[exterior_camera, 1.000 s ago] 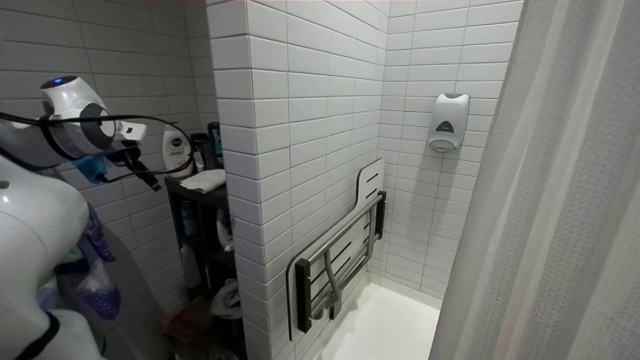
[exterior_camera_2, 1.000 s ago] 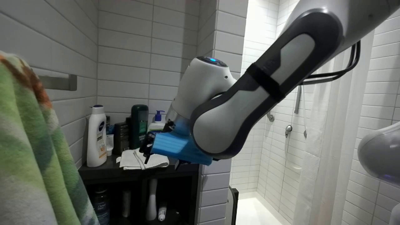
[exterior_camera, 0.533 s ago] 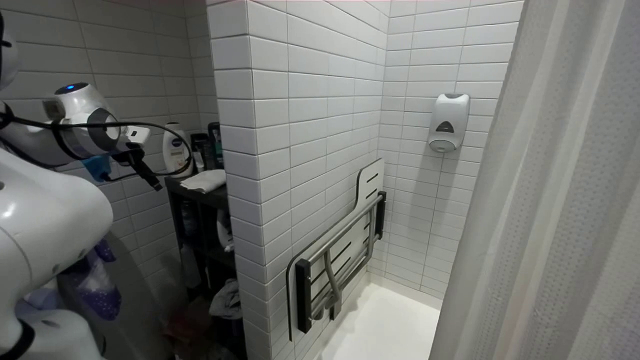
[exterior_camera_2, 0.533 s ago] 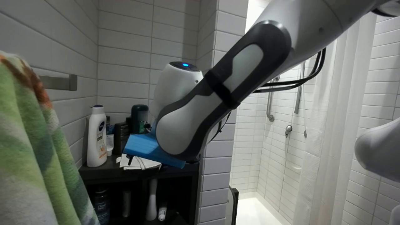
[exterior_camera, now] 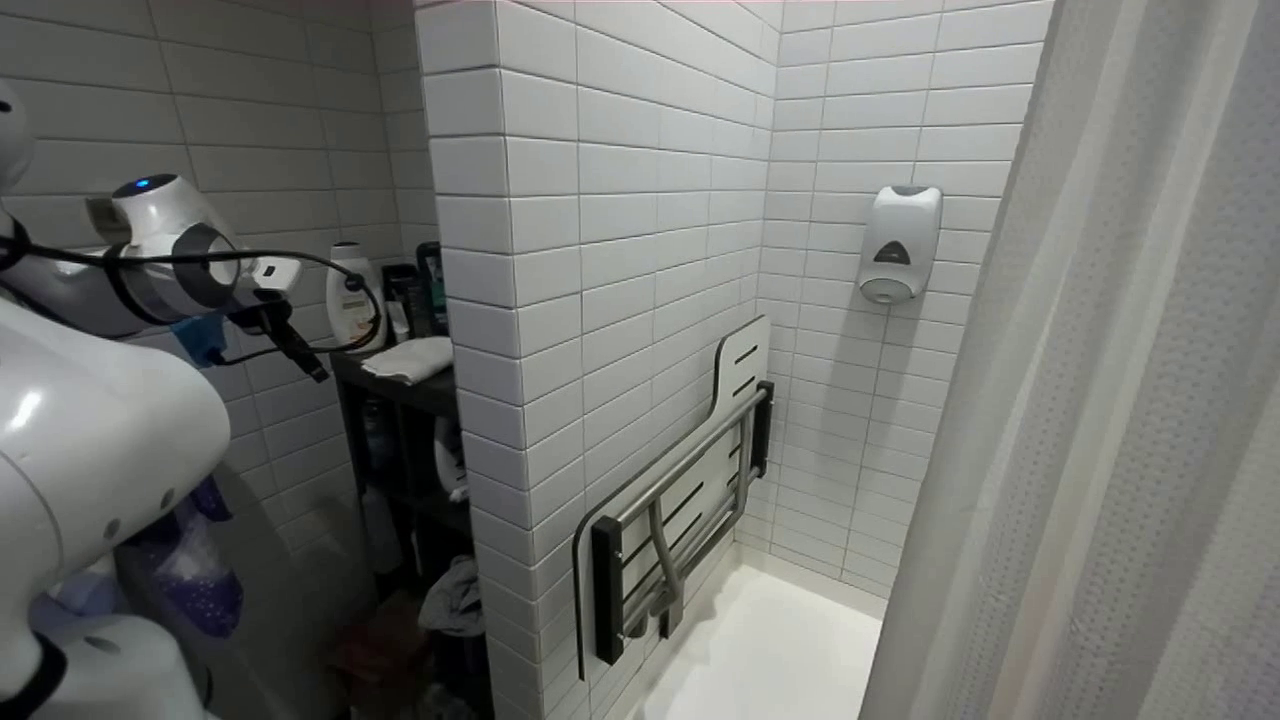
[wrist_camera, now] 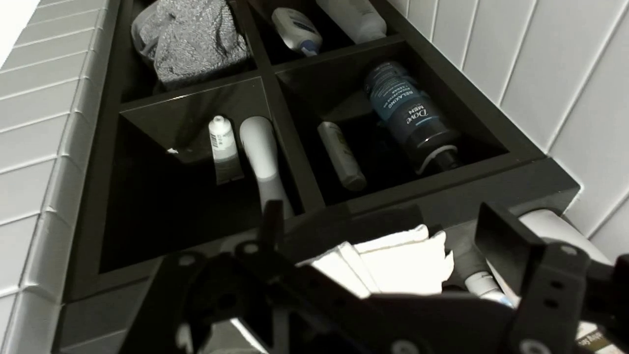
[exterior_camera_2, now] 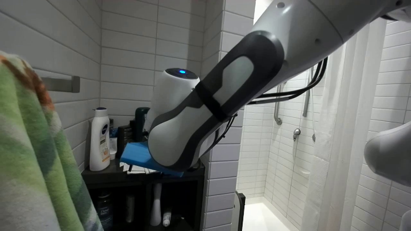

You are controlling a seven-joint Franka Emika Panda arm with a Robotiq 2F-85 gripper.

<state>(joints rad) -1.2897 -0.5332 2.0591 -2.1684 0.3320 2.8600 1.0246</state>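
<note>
On the black shelf's top (wrist_camera: 521,182), by its front edge, has a folded white cloth (wrist_camera: 403,265). Near it, hangs with gripper (wrist_camera: 381,216) spread wide. By the front corner at the wall (exterior_camera_2: 74,38), has a tall white bottle (exterior_camera_2: 100,141); farther back, a green bottle (exterior_camera_2: 138,122). Underneath, has a Dove bottle (wrist_camera: 410,110).

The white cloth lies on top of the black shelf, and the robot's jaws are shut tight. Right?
Not quite: the jaws stand wide open, as the wrist view shows. The white cloth does lie on top of the black shelf.
</note>
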